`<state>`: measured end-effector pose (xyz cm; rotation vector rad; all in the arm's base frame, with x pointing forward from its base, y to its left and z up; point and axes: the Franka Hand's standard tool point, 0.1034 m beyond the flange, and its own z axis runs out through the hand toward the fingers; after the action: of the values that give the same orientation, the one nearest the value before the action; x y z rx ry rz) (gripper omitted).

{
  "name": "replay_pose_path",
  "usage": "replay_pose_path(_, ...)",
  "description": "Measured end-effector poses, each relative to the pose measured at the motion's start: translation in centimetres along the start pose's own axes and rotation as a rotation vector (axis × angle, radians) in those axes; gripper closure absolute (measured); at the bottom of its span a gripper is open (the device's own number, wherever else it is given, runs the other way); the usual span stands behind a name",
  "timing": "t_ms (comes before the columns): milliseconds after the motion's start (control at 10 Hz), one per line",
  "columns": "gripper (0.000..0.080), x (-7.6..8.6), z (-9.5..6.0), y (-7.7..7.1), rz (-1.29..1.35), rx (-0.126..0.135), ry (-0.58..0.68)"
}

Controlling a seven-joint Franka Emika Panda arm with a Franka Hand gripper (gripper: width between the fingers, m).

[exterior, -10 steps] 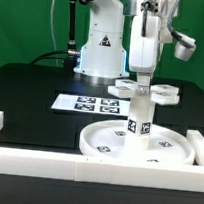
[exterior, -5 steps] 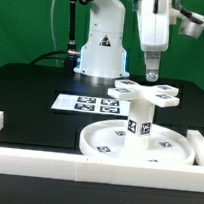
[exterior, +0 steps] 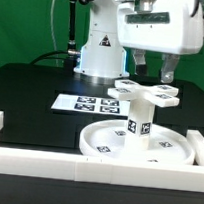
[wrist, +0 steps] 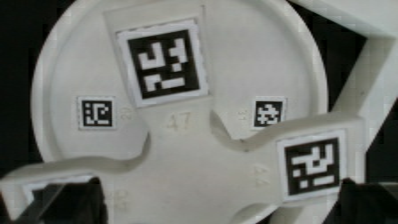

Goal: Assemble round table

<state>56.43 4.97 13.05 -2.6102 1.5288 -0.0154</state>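
Round table parts stand stacked near the front of the black tabletop [exterior: 31, 89]. Above them hangs the gripper [exterior: 154, 68], its two grey fingers [exterior: 141, 65] pointing down and spread apart with nothing between them; the tips are level with, or just above and behind, the cross-shaped foot [exterior: 144, 91], and no contact shows. The wrist view looks straight down past the fingers, which show at the bottom corners there, onto the cross-shaped foot [wrist: 222, 105], whose lobes carry black-and-white tags.

In the exterior view the foot sits level on top of the short cylindrical leg [exterior: 139, 120], and the leg stands upright at the middle of the large rimmed round disc [exterior: 98, 144], which lies flat with its rim upward. Tags show on the leg's side and on the disc's floor.

A long white border bar [exterior: 44, 164] runs across the front just before the disc, with a shorter bar turning back at each end. Behind the disc, toward the exterior view's left, the marker board [exterior: 87, 104] lies flat on the table. Farther back stands the arm's white base [exterior: 103, 45]
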Motion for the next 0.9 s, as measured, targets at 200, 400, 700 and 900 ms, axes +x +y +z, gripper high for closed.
replay_pose_path(200, 0.0151, -0.40, 0.22, -0.11, -0.155, -0.005, 0.001)
replay_pose_path(400, 0.0151, -0.33, 0.22, -0.07, -0.301, -0.005, 0.001)
replay_pose_path(700, 0.0151, -0.23, 0.13, -0.05, -0.636, -0.041, 0.007)
replay_pose_path(900, 0.0151, 0.00, 0.24, -0.40, -0.884, -0.062, -0.007)
